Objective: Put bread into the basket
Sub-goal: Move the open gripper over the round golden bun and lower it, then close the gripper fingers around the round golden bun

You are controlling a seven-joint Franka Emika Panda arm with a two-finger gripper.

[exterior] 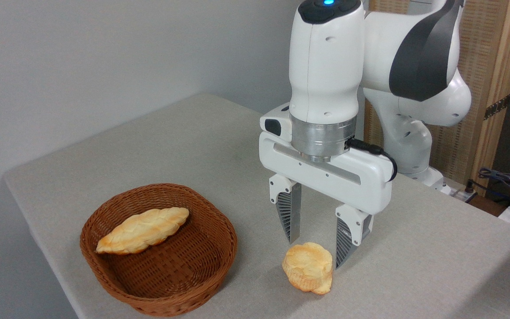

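Note:
The bread (307,267), a small round golden bun with a pale flaky top and lobed edge, lies on the table. My gripper (316,254) hangs straight down just above and behind it, open, one finger on each side of the bun's top, not closed on it. The basket (214,265), round brown wicker with low sides, stands to the left of the bun, a short gap between them.
A long pale braided loaf (143,230) lies inside the basket toward its back left. The grey table (414,266) runs on out of view in front of the basket and bun. Cables (500,177) and a wooden screen (485,79) sit at the right behind the arm.

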